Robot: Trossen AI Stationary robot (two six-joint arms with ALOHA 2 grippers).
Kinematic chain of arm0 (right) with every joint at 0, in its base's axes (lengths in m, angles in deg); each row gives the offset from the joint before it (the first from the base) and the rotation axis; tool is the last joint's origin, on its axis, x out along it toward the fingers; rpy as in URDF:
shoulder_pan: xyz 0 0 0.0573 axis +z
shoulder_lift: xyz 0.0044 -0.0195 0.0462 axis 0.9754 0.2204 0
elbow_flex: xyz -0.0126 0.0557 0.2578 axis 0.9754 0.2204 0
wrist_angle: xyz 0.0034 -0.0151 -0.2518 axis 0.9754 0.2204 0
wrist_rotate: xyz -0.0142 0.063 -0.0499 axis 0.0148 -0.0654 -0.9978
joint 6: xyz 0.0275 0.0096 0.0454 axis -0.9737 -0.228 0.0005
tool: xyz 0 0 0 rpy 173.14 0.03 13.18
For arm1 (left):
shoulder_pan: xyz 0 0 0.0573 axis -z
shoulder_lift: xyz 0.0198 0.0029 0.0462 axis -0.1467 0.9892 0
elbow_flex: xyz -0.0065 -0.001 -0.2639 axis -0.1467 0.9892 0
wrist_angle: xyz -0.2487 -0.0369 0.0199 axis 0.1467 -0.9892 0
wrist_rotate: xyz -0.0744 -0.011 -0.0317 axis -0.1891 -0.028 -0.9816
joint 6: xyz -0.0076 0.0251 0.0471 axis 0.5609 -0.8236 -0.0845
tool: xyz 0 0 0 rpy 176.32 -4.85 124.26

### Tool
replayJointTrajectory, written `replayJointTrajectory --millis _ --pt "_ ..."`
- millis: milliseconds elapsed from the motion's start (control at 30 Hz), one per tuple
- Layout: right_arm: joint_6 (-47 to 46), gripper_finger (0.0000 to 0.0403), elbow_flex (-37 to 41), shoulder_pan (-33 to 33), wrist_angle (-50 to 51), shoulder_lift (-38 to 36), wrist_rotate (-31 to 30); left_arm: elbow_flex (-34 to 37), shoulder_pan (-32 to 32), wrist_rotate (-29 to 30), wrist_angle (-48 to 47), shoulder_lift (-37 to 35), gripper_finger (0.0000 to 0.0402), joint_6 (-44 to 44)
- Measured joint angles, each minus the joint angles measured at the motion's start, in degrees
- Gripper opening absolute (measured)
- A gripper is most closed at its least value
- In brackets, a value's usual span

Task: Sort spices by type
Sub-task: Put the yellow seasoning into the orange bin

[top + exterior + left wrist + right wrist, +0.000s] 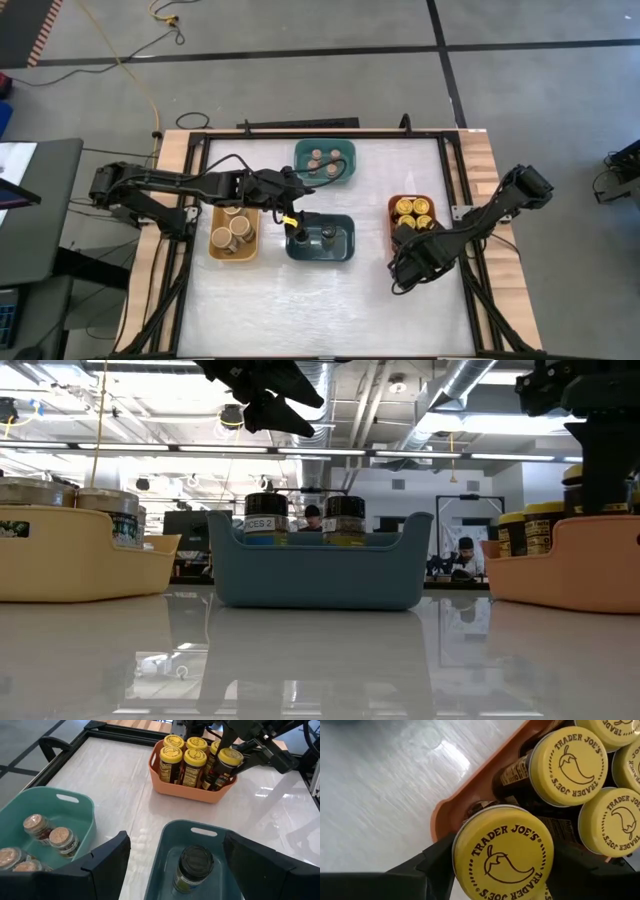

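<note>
Between right pincer (495, 870) fingers: a yellow-lidded jar (502, 852), clamped over the orange bin (465, 795) corner. Just beyond, packed jars; risk of snagging and tipping. Farther off, left pincer (175, 862) gaping, empty, above dark-lidded jar (194, 867).

Open surface (330, 300) in front of bins; clear passage. Orange bin (393, 205) packed with yellow-lidded jars (405, 207). Dark-blue bin (345, 250) has room beside two dark-lidded jars (326, 236).
</note>
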Motion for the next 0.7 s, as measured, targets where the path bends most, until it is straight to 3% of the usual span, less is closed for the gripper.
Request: replayJointTrajectory --millis 133,367,700 --pt "0.0 0.03 0.0 0.0 0.0 0.0 0.21 0.0 0.0 0.0 0.0 0.0 0.0306 0.0" --pt "1.4 0.039 0.0 -0.02 -0.13 0.0 0.23 0.0 0.0 0.0 0.0 0.0 0.0306 0.0" --pt "1.62 0.0376 -0.07 0.0 0.73 -0.11 0.25 0.0 0.0 0.0 0.0 0.0 0.0306 0.0"
